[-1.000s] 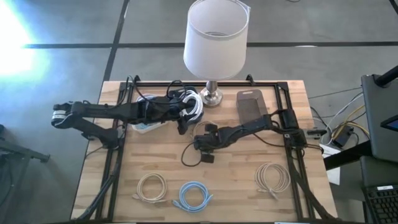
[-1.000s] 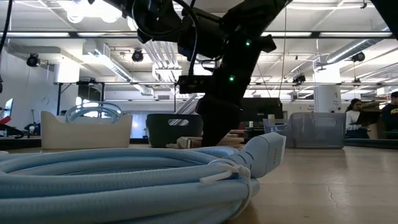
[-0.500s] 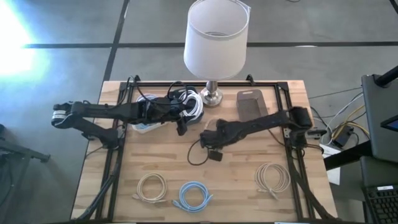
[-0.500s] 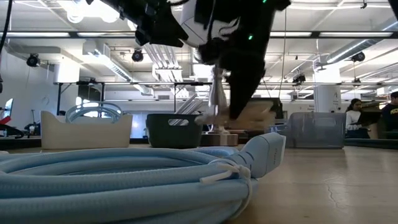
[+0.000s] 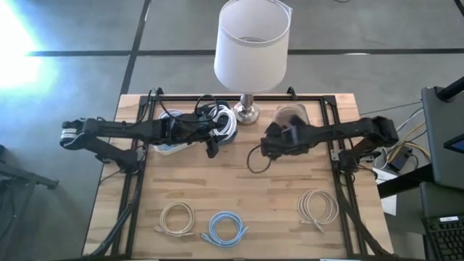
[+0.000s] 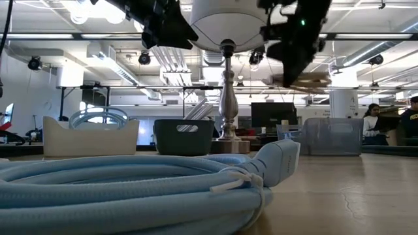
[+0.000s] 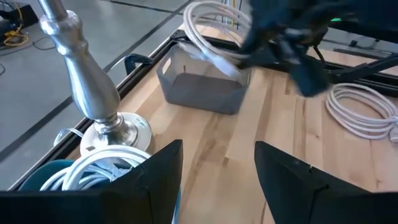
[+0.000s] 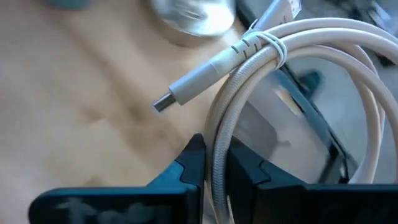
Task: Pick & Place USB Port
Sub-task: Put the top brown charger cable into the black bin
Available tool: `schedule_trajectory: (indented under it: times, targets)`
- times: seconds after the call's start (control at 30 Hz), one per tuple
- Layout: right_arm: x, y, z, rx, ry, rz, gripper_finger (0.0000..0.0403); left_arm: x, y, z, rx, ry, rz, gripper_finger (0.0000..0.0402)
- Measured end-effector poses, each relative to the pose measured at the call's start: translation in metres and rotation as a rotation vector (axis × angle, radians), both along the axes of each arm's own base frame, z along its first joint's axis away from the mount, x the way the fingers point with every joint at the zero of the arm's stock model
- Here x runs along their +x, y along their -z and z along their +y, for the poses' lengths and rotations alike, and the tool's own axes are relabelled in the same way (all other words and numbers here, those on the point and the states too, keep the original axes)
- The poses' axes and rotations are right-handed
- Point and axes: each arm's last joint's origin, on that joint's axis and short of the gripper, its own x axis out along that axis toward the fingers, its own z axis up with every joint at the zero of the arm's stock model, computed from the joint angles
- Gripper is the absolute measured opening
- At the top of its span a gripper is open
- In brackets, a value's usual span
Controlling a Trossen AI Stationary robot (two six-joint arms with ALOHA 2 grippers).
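Note:
My right gripper (image 5: 270, 144) hangs above the table between the lamp base (image 5: 246, 112) and the grey bin (image 5: 291, 122), shut on a coiled white USB cable (image 8: 298, 68). The cable's plug (image 8: 164, 102) sticks out free. From the left wrist view, that coil (image 7: 208, 34) shows raised over the grey bin (image 7: 205, 87). My left gripper (image 5: 212, 147) is open and holds nothing. It stays by the dark green bin of cables (image 5: 217, 119) near the lamp. My right gripper pinches several strands of the coil (image 8: 216, 158) between its two fingers, lying across them. The coil is lifted clear of the table and loops out beyond the fingertips. Its tied bundle and plug end point away from the lamp base (image 8: 193, 18).
A lamp with a white shade (image 5: 252, 45) stands at the far middle. Near the front edge lie a cream coil (image 5: 177, 217), a blue coil (image 5: 226, 228) and another white coil (image 5: 317, 206). A black frame (image 5: 239, 98) borders the work area.
My right gripper has risen from the middle of the table and swung toward the far right, to the grey bin, carrying the white coil with it. The coil has gone from low over the table to lifted high. My left arm has kept still.

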Motion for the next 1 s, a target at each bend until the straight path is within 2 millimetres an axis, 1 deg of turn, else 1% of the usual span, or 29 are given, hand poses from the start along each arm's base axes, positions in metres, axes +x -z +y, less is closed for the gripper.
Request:
schedule_trajectory:
  times: [0.13, 0.23, 0.37, 0.47, 0.67, 0.87, 1.0]
  targets:
    - [-0.016, 0.018, -0.021, -0.057, 0.175, -0.042, 0.0033, 0.000, 0.000, 0.000, -0.003, 0.002, -0.005, 0.0204]
    - [-0.020, 0.037, -0.033, -0.068, 0.272, -0.111, 0.0033, 0.000, 0.000, 0.000, -0.003, 0.002, -0.006, 0.0204]
    - [-0.018, 0.059, -0.043, -0.062, 0.311, -0.207, 0.0034, 0.000, 0.000, 0.000, -0.004, 0.001, -0.007, 0.0204]
    - [-0.019, 0.072, -0.048, -0.060, 0.328, -0.199, 0.0034, 0.000, 0.000, 0.000, -0.004, 0.001, -0.006, 0.0204]
    - [-0.019, 0.086, -0.054, -0.065, 0.321, -0.113, 0.0042, 0.000, 0.000, 0.000, -0.003, 0.000, -0.006, 0.0204]
    - [-0.013, 0.095, -0.055, -0.068, 0.276, -0.036, 0.0085, 0.000, 0.000, 0.000, -0.003, 0.000, -0.006, 0.0204]
    - [-0.010, 0.096, -0.056, -0.069, 0.256, -0.008, 0.0113, 0.000, 0.000, 0.000, -0.003, 0.000, -0.006, 0.0204]
